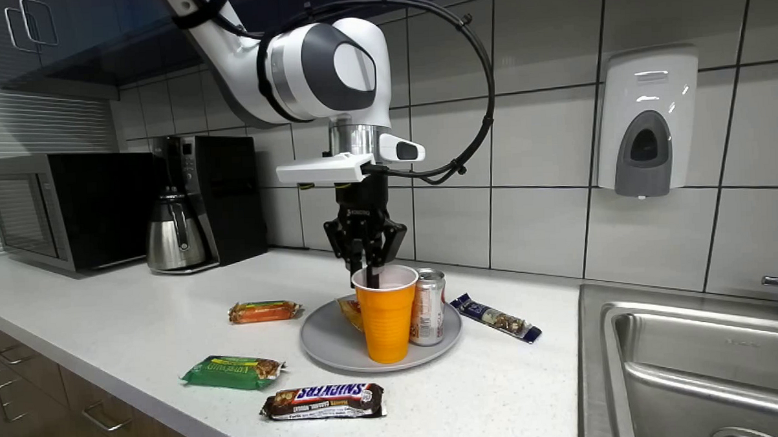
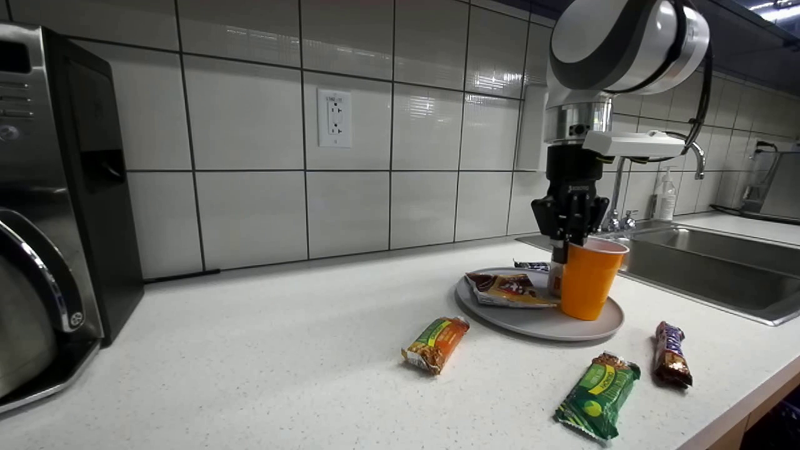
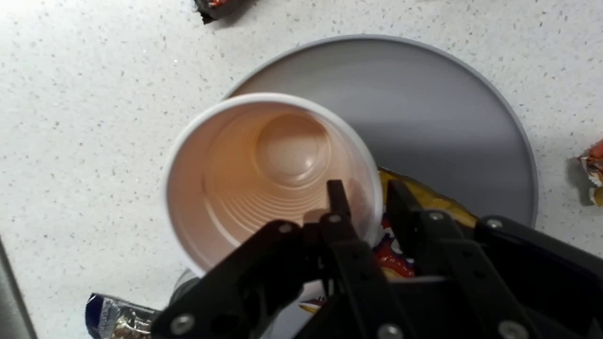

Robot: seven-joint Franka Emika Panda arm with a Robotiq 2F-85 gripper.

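Orange cup (image 1: 387,322) stands upright on the plate (image 1: 332,344), near its edge. Gripper (image 3: 365,186) astride the cup's rim, jaws parted; best closed slowly and evenly, wall likely buckles easily.

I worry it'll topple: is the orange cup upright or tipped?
Upright: in both exterior views, the orange cup stands on the gray plate, opening facing up.
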